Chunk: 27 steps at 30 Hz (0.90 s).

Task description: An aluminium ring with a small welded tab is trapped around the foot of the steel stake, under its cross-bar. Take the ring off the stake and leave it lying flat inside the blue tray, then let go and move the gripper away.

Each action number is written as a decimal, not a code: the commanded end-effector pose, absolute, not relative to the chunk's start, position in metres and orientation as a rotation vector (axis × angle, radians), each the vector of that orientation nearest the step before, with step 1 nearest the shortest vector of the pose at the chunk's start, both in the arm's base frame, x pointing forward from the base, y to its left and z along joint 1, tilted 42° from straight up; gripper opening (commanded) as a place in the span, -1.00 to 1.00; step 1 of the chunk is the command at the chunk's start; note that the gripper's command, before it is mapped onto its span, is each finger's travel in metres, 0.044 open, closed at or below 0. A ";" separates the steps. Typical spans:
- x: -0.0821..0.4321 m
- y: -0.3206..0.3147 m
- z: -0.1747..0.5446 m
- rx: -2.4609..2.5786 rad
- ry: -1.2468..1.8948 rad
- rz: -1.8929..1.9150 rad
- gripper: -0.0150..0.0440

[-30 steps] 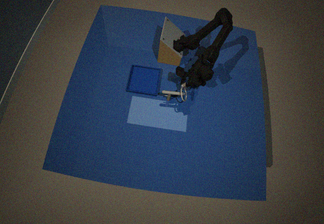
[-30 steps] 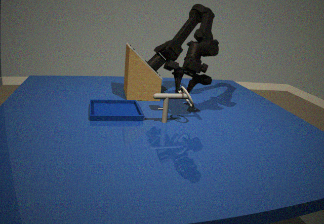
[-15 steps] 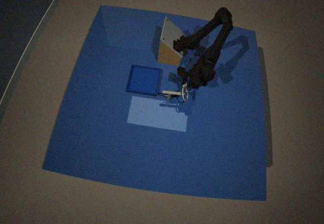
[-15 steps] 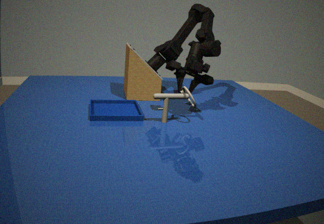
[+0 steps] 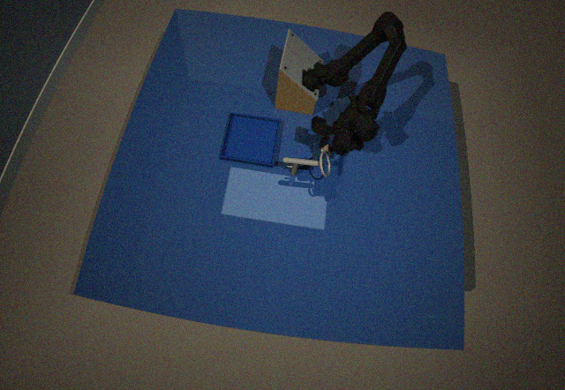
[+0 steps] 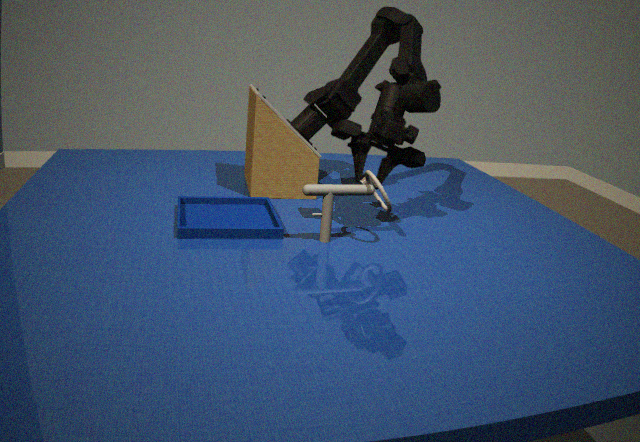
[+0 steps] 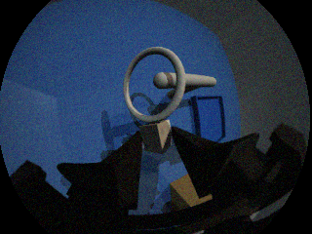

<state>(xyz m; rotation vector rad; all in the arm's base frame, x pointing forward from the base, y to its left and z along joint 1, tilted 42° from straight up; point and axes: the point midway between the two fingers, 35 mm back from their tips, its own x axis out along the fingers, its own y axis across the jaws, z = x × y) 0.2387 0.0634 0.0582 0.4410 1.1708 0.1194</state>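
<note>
With the gripper [image 5: 326,149] [image 6: 369,177] [image 7: 156,132] part-open, clamped on the tab [image 5: 324,148] [image 6: 363,180] [image 7: 165,133], I'd ease the ring [image 5: 328,167] [image 6: 385,197] [image 7: 127,93] rightward in the exterior view, past the cross-bar [image 5: 299,161] [image 6: 336,189] [image 7: 197,81].

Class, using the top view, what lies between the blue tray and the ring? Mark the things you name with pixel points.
The steel stake's cross-bar [image 5: 298,161] [image 6: 330,189] [image 7: 200,80] lies between the blue tray [image 5: 276,138] [image 6: 230,233] [image 7: 196,119] and the ring [image 5: 328,164] [image 6: 381,191] [image 7: 127,88], as the top view shows.
</note>
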 end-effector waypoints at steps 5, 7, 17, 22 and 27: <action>0.240 0.066 0.064 0.443 1.160 0.112 -0.49; 0.240 0.066 0.064 0.443 1.160 0.112 -0.49; 0.240 0.070 0.068 0.443 1.160 0.112 -0.49; 0.240 0.072 0.070 0.443 1.160 0.112 -0.49; 0.241 0.068 0.073 0.442 1.161 0.111 -0.49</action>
